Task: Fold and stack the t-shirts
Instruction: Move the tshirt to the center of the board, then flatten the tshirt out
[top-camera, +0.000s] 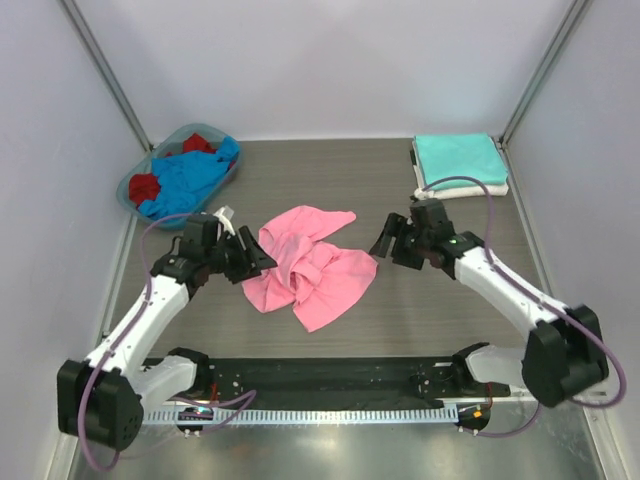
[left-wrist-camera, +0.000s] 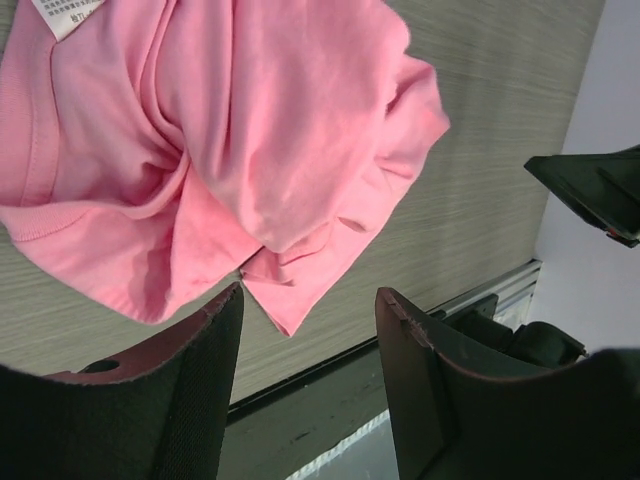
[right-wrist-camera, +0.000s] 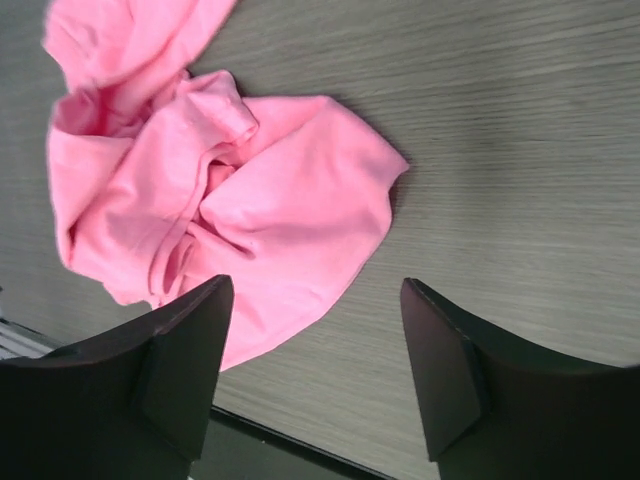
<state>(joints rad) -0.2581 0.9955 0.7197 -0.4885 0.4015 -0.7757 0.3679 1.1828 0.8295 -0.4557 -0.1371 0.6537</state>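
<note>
**Spotter:** Two unfolded ones sit in the basket (top-camera: 126, 188) far left: the blue t-shirt (top-camera: 190, 178) and the red t-shirt (top-camera: 145, 187). Your left gripper (left-wrist-camera: 310, 300) hangs with its jaws apart and empty, just beside the crumpled pink t-shirt (top-camera: 310, 265).

**Operator:** How should I take it?

**Spotter:** Pinch a hem or shoulder seam on each side, then spread it flat. Your right gripper (right-wrist-camera: 318, 285) is wide too, holding nothing.

**Operator:** Room?

**Spotter:** You have open table (top-camera: 420, 320) right of the pink. The folded teal t-shirt (top-camera: 455, 155) on the white t-shirt (top-camera: 470, 188) lies well apart, in the far right corner.
</note>
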